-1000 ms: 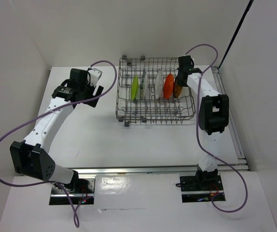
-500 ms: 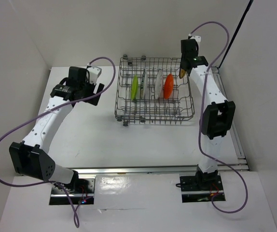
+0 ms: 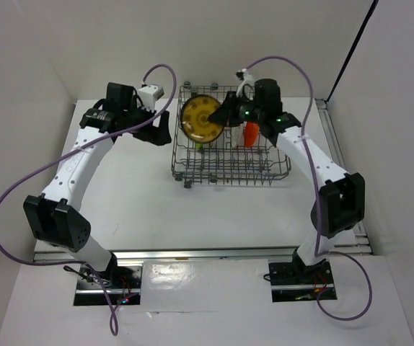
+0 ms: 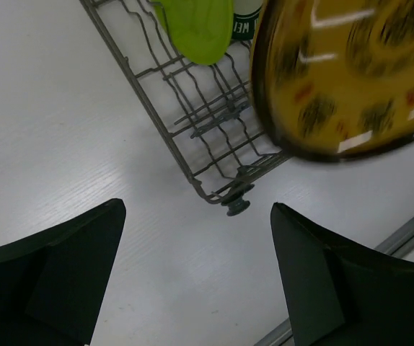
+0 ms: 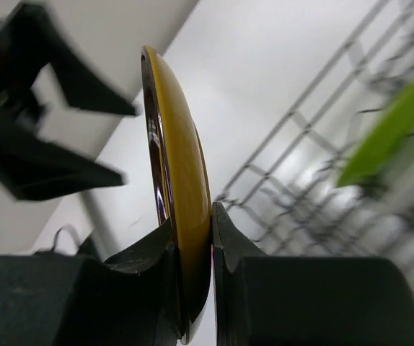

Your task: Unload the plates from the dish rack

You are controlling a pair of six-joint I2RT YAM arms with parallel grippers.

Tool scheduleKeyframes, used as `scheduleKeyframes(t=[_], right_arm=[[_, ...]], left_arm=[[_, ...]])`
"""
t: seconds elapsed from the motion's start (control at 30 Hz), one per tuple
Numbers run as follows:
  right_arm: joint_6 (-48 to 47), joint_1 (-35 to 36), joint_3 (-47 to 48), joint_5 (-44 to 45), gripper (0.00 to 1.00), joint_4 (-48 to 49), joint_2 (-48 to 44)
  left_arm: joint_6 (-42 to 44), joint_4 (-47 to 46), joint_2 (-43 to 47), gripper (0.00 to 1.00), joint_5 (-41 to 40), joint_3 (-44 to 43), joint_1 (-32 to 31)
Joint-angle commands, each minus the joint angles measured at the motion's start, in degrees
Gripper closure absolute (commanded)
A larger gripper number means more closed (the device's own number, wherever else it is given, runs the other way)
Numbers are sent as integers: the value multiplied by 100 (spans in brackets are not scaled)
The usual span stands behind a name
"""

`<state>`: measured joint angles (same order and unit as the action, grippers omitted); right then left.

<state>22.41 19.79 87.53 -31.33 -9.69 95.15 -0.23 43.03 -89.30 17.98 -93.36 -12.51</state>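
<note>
My right gripper is shut on the rim of the amber-brown patterned plate and holds it in the air over the left end of the dish rack. In the right wrist view the plate stands edge-on between the pads of that gripper. My left gripper is open and empty, just left of the plate; in its own view, where the gripper hangs over bare table, the plate is at the upper right. The orange plate stands in the rack. The lime green plate and the lettered white plate stand in the rack.
A rack wheel rests on the white table well below my left fingers. White walls close in the back and both sides. A metal rail runs along the near edge and another along the right. Purple cables loop off both arms.
My right gripper lifted the amber-brown plate out of the rack's right end and swung it left across the rack. My left gripper moved right, toward the rack and the plate.
</note>
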Motion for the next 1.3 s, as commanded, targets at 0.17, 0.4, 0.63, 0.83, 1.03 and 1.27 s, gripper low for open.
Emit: scheduleKeyframes(t=[0.17,0.4,0.63,0.83,1.03,1.27], right_arm=[[641,789,-244,-1586,100,1496,354],[1028,965,-640,-1824,100,2067,460],[914,1140,-632,-1877,100,1788,679],[738,1194,-579,-1420,66,1409,618],[185,1194,491,-420,22,-22,750],[368,685,1125,1767,21,-1024,399]], left_arm=[[-443,154,-554,12,873,-183,118],[-337,154,-606,51,1621,37,170],[-337,276,-554,100,2165,90,293],[-531,277,-387,100,2314,248,714],[-733,400,-387,100,3027,310,1742],[-961,409,-904,100,2731,582,2798]])
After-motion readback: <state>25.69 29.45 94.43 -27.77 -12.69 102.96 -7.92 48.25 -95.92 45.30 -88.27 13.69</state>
